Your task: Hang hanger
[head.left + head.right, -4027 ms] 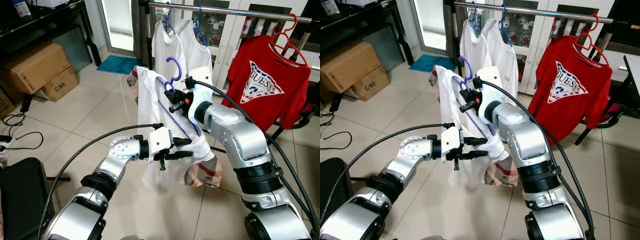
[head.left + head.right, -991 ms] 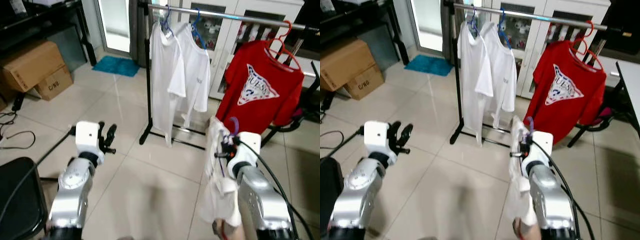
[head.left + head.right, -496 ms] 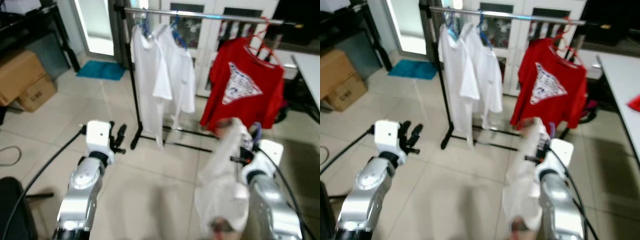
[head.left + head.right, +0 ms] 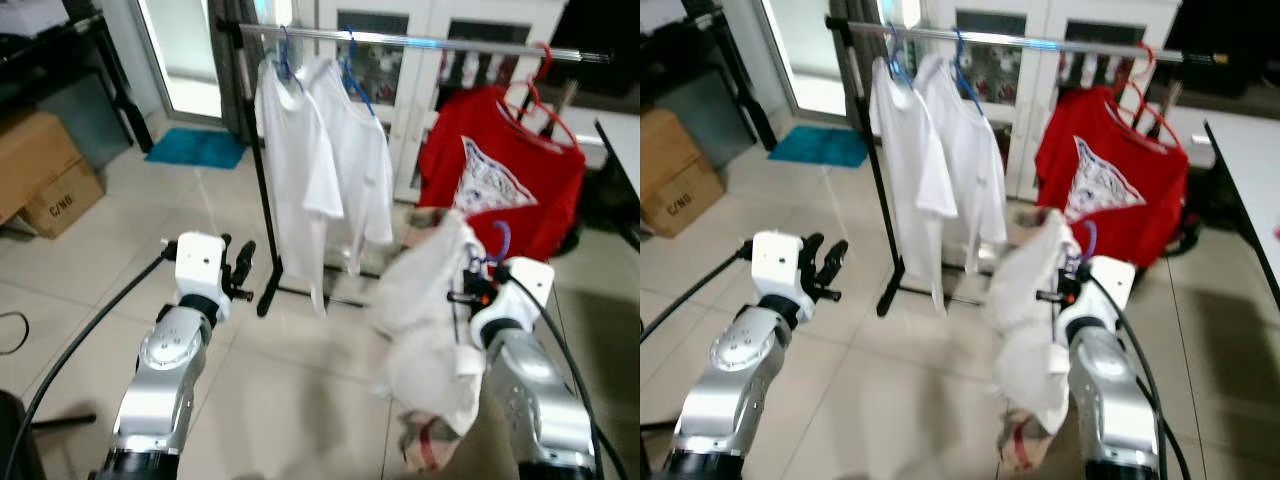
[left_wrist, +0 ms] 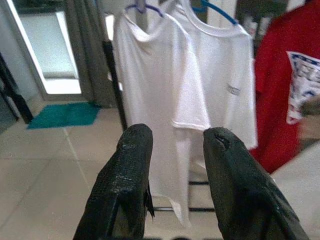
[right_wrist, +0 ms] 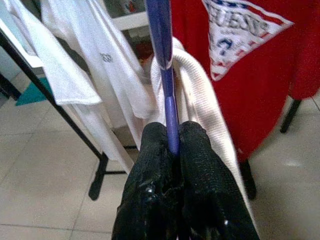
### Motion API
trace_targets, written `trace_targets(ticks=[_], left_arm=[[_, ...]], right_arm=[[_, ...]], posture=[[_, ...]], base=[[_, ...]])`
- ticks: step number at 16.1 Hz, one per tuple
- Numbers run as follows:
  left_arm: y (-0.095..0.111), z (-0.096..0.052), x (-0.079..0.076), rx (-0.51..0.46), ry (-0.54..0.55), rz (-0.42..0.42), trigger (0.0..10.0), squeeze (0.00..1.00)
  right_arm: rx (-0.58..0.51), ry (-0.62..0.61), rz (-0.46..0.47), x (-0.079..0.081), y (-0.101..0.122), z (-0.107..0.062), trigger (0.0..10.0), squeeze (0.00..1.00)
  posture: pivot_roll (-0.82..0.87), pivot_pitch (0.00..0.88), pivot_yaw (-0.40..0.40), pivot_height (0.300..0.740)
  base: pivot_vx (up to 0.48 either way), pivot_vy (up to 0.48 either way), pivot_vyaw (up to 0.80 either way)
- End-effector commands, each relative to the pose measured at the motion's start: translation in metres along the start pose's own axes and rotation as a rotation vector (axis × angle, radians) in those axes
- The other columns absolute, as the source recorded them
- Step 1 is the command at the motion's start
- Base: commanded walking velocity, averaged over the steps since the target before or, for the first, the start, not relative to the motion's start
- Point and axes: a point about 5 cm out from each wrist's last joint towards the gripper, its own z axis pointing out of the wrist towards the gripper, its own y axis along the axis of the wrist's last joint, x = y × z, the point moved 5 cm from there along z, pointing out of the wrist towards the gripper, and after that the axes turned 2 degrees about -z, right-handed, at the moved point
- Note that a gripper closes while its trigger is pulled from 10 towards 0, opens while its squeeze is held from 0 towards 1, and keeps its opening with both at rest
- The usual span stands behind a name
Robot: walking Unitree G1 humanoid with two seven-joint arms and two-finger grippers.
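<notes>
One purple hanger (image 6: 161,60), draped with a white garment (image 4: 425,320), is pinched by the right gripper (image 6: 172,150). Its hook should be lifted above the rail (image 4: 440,42) into the gap beside the red shirt (image 4: 500,180). The left gripper (image 5: 172,150) is held spread and idle.

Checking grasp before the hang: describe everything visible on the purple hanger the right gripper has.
The purple hanger looks like smooth plastic. The right gripper is shut on its thin neck, fingers pinching both sides. Its hook rises upright above the wrist, in front of the red T-shirt. A white garment drapes over it, collar wrapped round the neck, hiding the shoulders. It is below the rail, not hooked yet.
</notes>
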Motion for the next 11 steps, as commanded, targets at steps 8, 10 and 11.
trace_targets(ticks=[8,10,11], left_arm=[[0.002,-0.007,0.011,0.005,0.027,0.016,10.0,0.0],[0.003,0.0,0.01,0.007,0.02,0.014,10.0,0.0],[0.004,0.002,0.01,0.005,0.015,0.013,10.0,0.0]], right_arm=[[-0.046,0.037,-0.035,0.012,0.016,0.009,10.0,0.0],[-0.055,0.032,-0.029,0.009,0.02,0.005,10.0,0.0],[-0.056,0.031,-0.029,0.007,0.019,0.004,10.0,0.0]], posture=[[-0.05,0.06,0.003,0.74],[-0.07,0.058,0.025,0.74],[-0.07,0.055,0.03,0.74]], base=[[0.36,0.0,-0.27],[0.362,0.0,0.0],[0.36,0.0,0.0]])
